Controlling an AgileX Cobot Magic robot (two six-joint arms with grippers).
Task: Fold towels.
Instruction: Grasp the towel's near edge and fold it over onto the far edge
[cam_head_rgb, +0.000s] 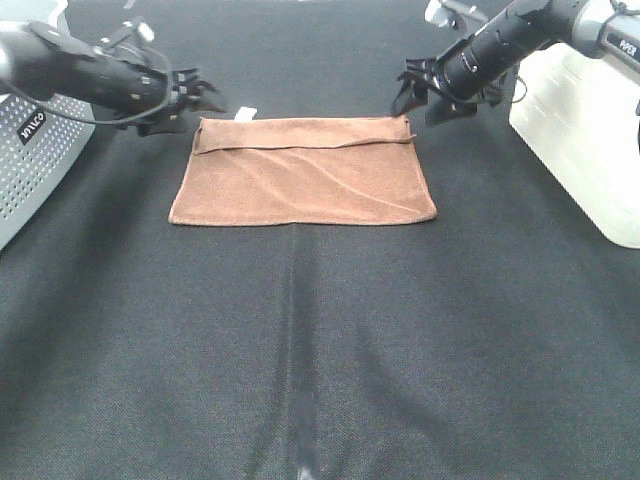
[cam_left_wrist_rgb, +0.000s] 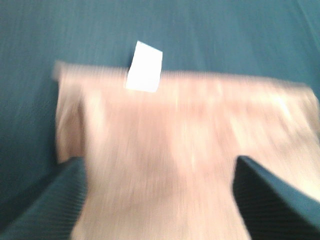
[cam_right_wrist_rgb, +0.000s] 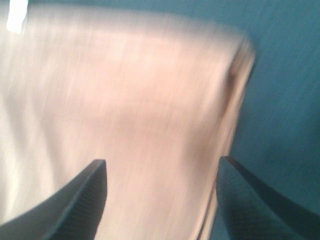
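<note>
Nearest us the black table cover (cam_head_rgb: 320, 380) lies bare, with a faint pale streak running away from us up its middle. Beyond it, in the far half of the table and about centred left to right, the towel (cam_head_rgb: 303, 175) lies flat. We take it to be folded once. Its near edge is straight, and soft diagonal wrinkles cross its body. A hem line runs across just short of the far edge, sagging slightly on the left, so the two layers do not quite match there. A small white tag (cam_head_rgb: 244, 114) sticks out past the far edge near the left corner.

The left gripper (cam_head_rgb: 205, 98) hangs just beyond the far left corner and the right gripper (cam_head_rgb: 415, 95) just beyond the far right corner. In each wrist view the fingers (cam_left_wrist_rgb: 50, 205) stand apart with cloth showing between them and nothing clamped. Both views are blurred, so we cannot tell whether a tip touches the fabric.

Our worries are these:
- An open fingertip this near a corner could catch the top layer and drag it off the lower one.
- The offset at the far hem would carry into the next fold and leave it crooked.
- A pinch at a corner might take only one layer, so the fold would peel open when lifted.
- The wrinkles could get trapped inside.
</note>
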